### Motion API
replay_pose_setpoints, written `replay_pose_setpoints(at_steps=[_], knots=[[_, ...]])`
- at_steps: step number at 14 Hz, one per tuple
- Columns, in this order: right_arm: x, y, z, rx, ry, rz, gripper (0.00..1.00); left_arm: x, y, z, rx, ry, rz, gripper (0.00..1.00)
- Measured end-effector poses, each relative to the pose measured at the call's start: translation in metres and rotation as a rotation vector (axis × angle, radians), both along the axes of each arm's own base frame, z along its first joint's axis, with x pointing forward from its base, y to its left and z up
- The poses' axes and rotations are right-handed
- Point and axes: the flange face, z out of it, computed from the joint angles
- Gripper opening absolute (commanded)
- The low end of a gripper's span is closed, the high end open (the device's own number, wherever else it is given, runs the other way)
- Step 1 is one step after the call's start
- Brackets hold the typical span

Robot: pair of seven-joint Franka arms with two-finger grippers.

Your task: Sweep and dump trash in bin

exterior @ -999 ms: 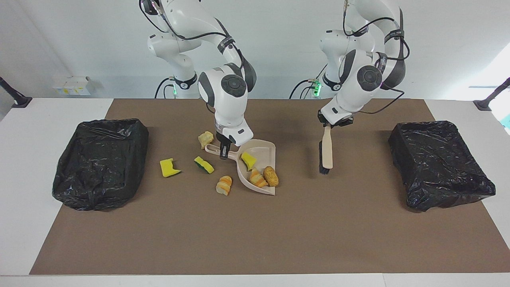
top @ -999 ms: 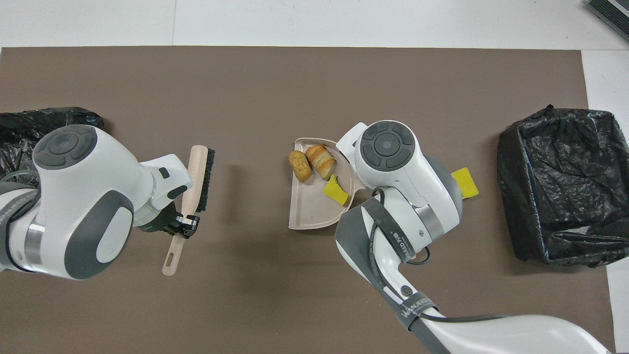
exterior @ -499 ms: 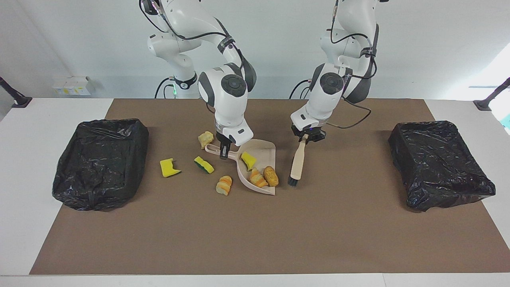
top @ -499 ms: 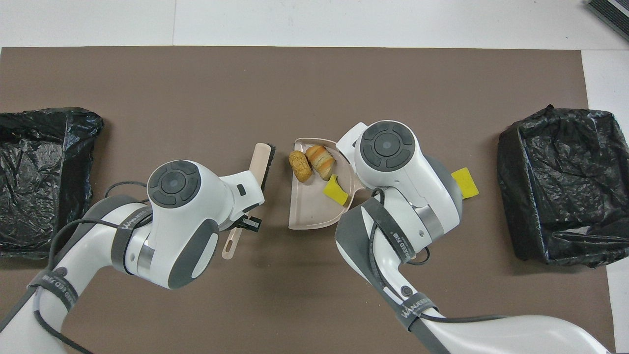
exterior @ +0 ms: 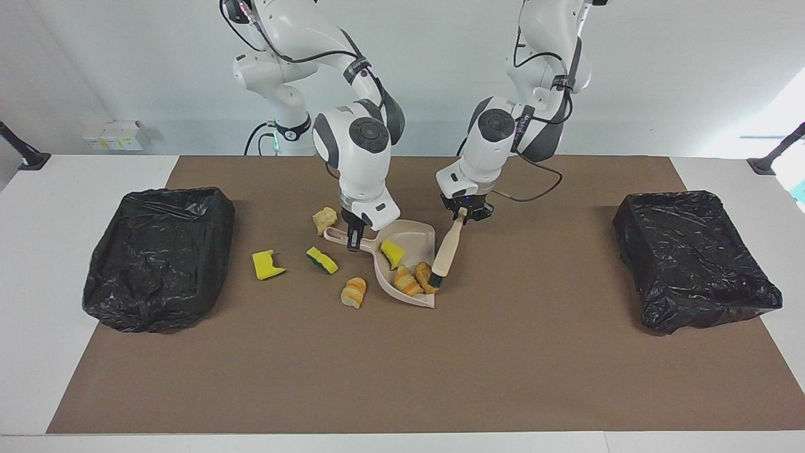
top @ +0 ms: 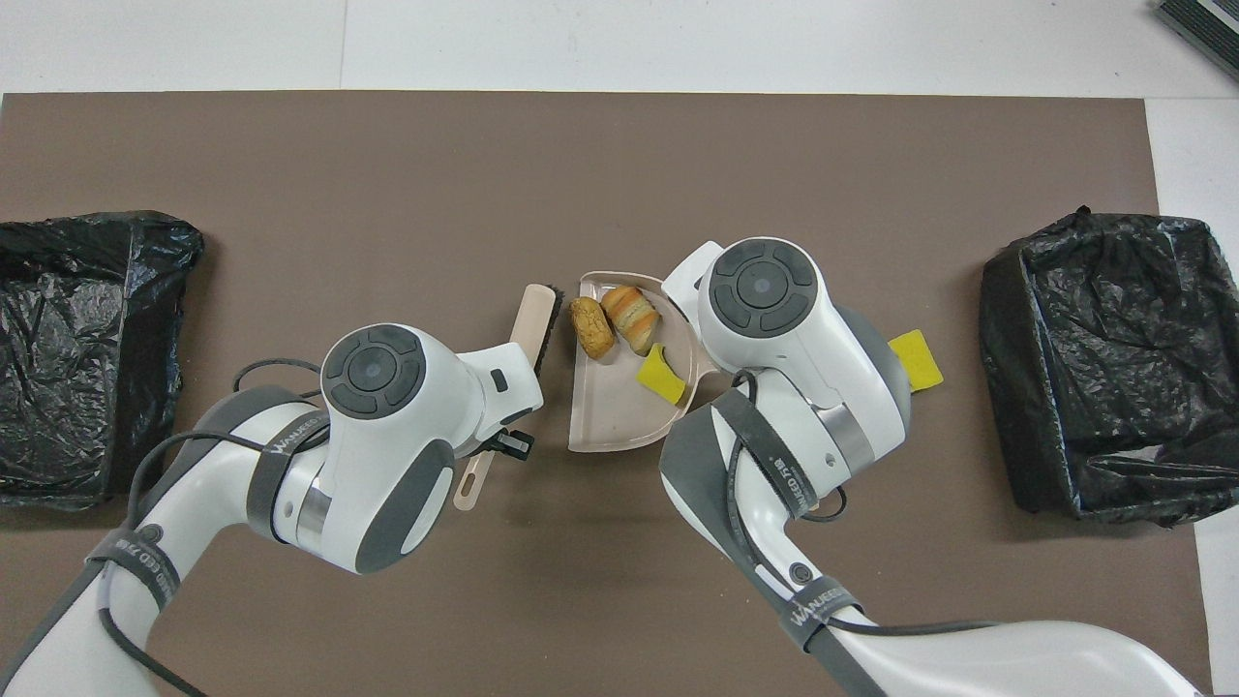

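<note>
The left gripper is clamped tight on the handle of the brush, which slants down so its bristle end sits at the open edge of the dustpan, right against a brown bread chunk. The right gripper is closed on the dustpan's handle, holding the pan flat on the brown mat.

Three scraps lie in the pan – the brown bread chunk, a striped orange one touching it, and a yellow sponge piece nearer the handle. Four more lie loose on the mat, toward the right arm's end: a pale chunk by the handle, a green-backed sponge, a yellow sponge and an orange chunk just beside the pan.

A black-lined bin sits at the right arm's end of the table – another bin at the left arm's.
</note>
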Motion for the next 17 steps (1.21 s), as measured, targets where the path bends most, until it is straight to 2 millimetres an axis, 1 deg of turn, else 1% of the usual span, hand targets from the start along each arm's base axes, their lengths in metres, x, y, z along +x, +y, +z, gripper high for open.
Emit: replay_pose_setpoints(at_steps=[2, 3, 4, 6, 7, 9, 11, 14, 15, 17], knots=[[0.0, 0.0, 0.0, 0.0, 0.0, 0.0, 0.0, -0.016, -0.014, 0.001, 0.02, 0.031, -0.042, 0.0], [0.0, 0.0, 0.0, 0.0, 0.0, 0.0, 0.0, -0.024, -0.021, 0.006, 0.034, 0.054, -0.062, 0.0], [0.0, 0.0, 0.0, 0.0, 0.0, 0.0, 0.0, -0.027, -0.026, 0.015, 0.046, 0.074, -0.077, 0.0], [0.0, 0.0, 0.0, 0.0, 0.0, 0.0, 0.0, -0.024, -0.027, 0.042, 0.054, 0.092, -0.081, 0.0], [0.0, 0.0, 0.0, 0.0, 0.0, 0.0, 0.0, -0.021, -0.023, 0.053, 0.05, 0.089, -0.064, 0.0], [0.0, 0.0, 0.0, 0.0, 0.0, 0.0, 0.0, -0.008, -0.005, 0.067, 0.046, 0.079, 0.032, 0.0], [0.0, 0.0, 0.0, 0.0, 0.0, 0.0, 0.0, 0.007, 0.015, 0.082, 0.05, 0.077, 0.168, 0.0], [0.0, 0.0, 0.0, 0.0, 0.0, 0.0, 0.0, 0.028, 0.046, 0.112, 0.054, 0.088, 0.265, 0.0], [0.0, 0.0, 0.0, 0.0, 0.0, 0.0, 0.0, 0.031, 0.055, 0.121, 0.057, 0.094, 0.28, 0.0], [0.0, 0.0, 0.0, 0.0, -0.001, 0.0, 0.0, 0.022, 0.064, 0.129, 0.086, 0.137, 0.284, 0.0]])
